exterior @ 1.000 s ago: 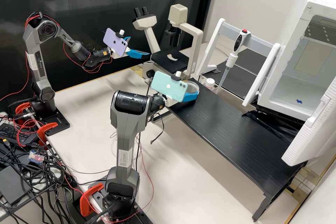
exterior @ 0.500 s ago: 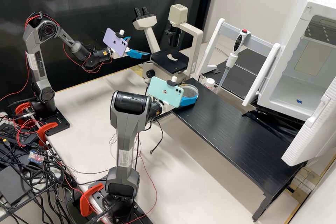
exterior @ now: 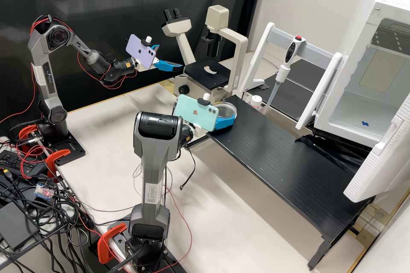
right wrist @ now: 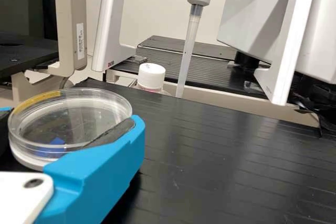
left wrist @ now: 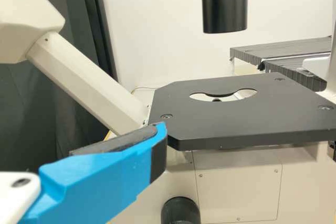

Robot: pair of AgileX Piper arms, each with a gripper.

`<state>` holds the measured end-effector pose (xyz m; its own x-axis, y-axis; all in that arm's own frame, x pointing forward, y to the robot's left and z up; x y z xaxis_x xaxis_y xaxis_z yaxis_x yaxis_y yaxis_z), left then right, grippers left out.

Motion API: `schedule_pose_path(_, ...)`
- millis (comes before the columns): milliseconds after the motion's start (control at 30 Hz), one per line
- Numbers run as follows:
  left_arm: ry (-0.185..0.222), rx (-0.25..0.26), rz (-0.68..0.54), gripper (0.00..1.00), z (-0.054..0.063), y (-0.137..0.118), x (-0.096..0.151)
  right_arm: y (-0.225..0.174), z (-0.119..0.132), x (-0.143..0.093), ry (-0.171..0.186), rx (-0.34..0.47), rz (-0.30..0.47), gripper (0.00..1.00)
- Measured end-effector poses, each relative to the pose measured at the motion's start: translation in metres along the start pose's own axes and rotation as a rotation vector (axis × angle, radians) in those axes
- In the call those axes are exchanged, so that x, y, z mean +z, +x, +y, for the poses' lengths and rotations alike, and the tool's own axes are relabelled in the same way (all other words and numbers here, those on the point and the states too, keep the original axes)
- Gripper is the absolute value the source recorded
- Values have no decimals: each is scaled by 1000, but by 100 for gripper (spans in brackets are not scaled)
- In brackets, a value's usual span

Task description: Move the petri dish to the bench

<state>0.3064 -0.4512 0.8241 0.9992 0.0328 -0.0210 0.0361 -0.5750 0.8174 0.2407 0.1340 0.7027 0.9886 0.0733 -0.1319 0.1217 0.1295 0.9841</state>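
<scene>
- Stretching out long and flat, the black bench has the dish over one end, near the microscope. I think most of the trip is done.
- The left gripper is beside the microscope. It is open and has nothing in it. I don't think this job needs it now.
- The right gripper has the dish. Its two blue fingers are closed in, one on each side, and they hug the dish by its round edge.
- The petri dish is up in that grip, over the bench. I can't tell if its bottom touches down. What is left, I guess, is to set it flat, let go and back away.
- It is round, low and see-through, and it looks about level. It seems to have its lid on. I can't tell if there is anything inside.
- A little yellow strip runs along part of its rim. A bit of blue shows low down.
</scene>
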Motion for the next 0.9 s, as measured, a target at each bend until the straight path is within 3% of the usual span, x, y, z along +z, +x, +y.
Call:
schedule_pose_path(200, 0, 0, 0, 100, 0, 0, 0, -3, 0, 2, 7, -8, 0, 0)
schedule_pose_path(500, 0, 0, 0, 100, 0, 0, 0, -10, 5, 2, 57, -43, 15, 0)
schedule_pose_path(700, 0, 0, 0, 100, 0, 0, 0, -13, 7, 1, 58, -69, 33, 0)
schedule_pose_path(733, 0, 0, 0, 100, 0, 0, 0, -13, 7, 1, 58, -73, 33, 100)
schedule_pose_path(900, 0, 0, 0, 100, 0, 0, 0, -13, 7, 1, 59, -72, 34, 100)
